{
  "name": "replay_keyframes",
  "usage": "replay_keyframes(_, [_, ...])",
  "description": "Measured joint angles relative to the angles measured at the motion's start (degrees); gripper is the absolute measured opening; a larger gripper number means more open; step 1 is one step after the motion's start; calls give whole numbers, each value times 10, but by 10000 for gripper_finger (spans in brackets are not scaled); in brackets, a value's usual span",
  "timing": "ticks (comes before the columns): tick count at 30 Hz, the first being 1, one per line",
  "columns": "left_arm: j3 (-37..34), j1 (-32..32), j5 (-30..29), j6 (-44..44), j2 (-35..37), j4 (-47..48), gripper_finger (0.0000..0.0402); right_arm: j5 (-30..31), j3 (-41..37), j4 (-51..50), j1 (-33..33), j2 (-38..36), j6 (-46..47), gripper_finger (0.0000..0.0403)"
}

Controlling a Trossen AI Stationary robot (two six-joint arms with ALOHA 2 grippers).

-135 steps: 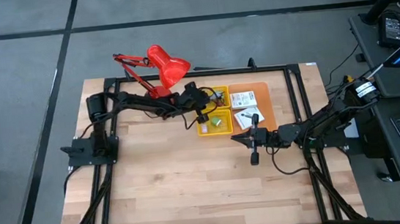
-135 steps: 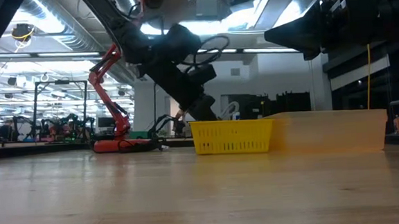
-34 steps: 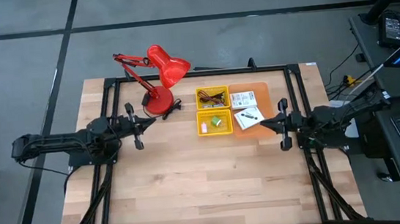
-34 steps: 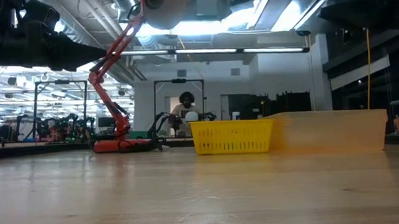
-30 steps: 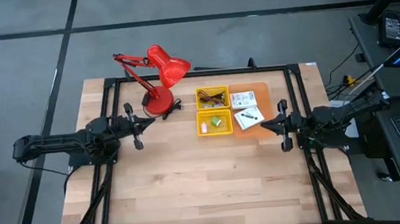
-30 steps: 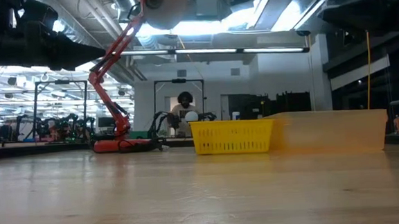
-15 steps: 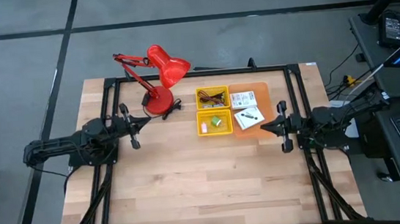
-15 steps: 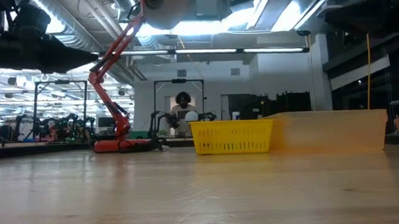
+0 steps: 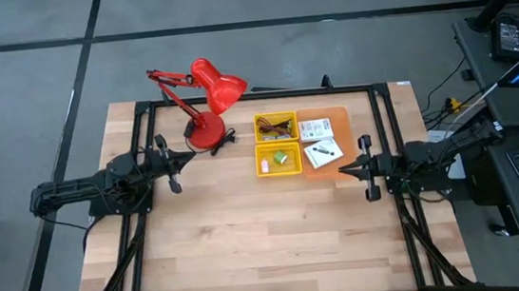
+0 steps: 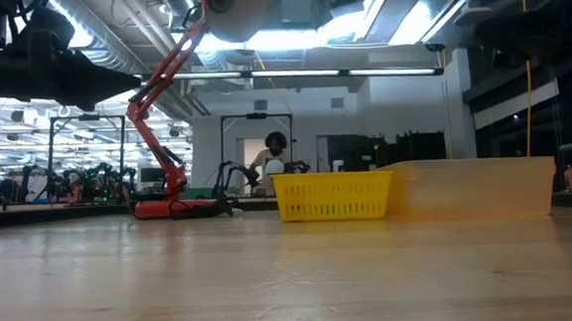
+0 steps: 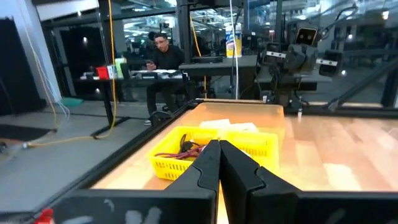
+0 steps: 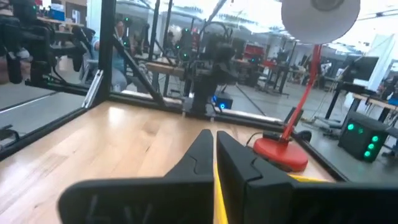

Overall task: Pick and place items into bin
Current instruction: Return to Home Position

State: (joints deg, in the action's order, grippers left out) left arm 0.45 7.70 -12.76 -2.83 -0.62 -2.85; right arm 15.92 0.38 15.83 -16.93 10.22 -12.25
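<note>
Two yellow bins stand side by side at the table's far middle. The far bin [image 9: 275,125] holds the black and maroon cords [image 11: 181,149]. In the near bin [image 9: 292,166] lies the small green piece [image 9: 282,157]. White printed packets [image 9: 317,149] lie on an orange tray [image 9: 338,117] to the bins' right. My left gripper [image 9: 184,157] hovers shut and empty near the table's left side, pointing level toward the bins. My right gripper [image 9: 341,171] hovers shut and empty on the right, pointing toward the table's left, near the tray's near corner.
A red desk lamp [image 9: 207,93] stands at the far left of the bins, its base [image 12: 280,152] on the table. A black frame runs around the table's edges [image 9: 143,128]. Bare wood [image 9: 269,240] spreads over the near half. A person [image 10: 271,156] sits beyond the far edge.
My left arm has drawn back a long way from the bins toward the table's left edge. It has let go of a cord in the far bin; my right gripper has stayed shut and empty, and the bins and other items have kept their places.
</note>
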Motion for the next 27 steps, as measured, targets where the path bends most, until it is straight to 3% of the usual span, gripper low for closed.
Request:
replay_keyframes(7, [0, 0, 0, 17, 0, 0, 3, 0, 0, -32, 0, -10, 25, 5])
replay_keyframes(19, [0, 0, 0, 17, 0, 0, 3, -1, 0, -45, 0, -10, 221, 5])
replay_keyframes(24, [0, 0, 0, 17, 0, 0, 3, -1, 0, -47, 0, -10, 215, 5])
replay_keyframes(27, [0, 0, 0, 17, 0, 0, 3, -1, 0, -56, 0, -9, 139, 5])
